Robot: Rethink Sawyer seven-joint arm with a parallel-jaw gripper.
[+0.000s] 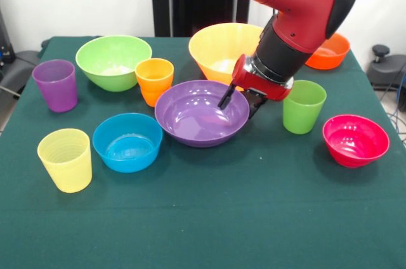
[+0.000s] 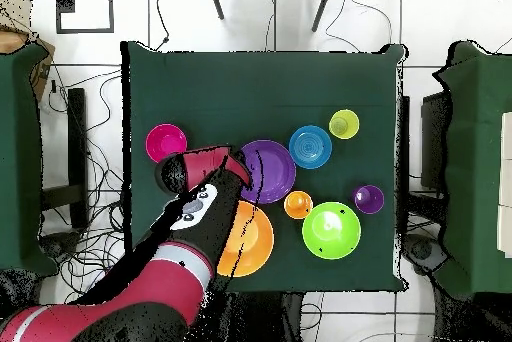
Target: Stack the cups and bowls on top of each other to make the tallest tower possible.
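- Purple cup (image 1: 55, 84) stands upright at the left edge of the front view; the pale yellow cup (image 1: 65, 158) stands nearer the camera, apart from it. Both sit singly, mouths up.
- Light green bowl (image 1: 113, 61) and blue bowl (image 1: 127, 141) rest separately on the cloth; the orange cup (image 1: 154, 80) stands between the green bowl and the purple bowl (image 1: 202, 112), close beside the latter's rim.
- No tower exists yet: every piece lies on its own, so in my judgement the task is at its first pick.
- The gripper (image 1: 240, 101) hangs over the right rim of the purple bowl, one finger inside the rim and one outside, jaws spread and pinching nothing. This straddle suggests a rim grasp is being prepared.
- The large orange-yellow bowl (image 1: 223, 50) sits just behind, partly hidden by the arm; it looks the likely base.
- Green cup (image 1: 303, 106), orange-red bowl (image 1: 330, 51) and pink-red bowl (image 1: 355, 140) occupy the right side, well clear of each other.
- The table (image 1: 241, 218) carries a dark green cloth, slightly wrinkled. The overhead view shows pale floor tiles with loose cables (image 2: 95, 158) around the table.
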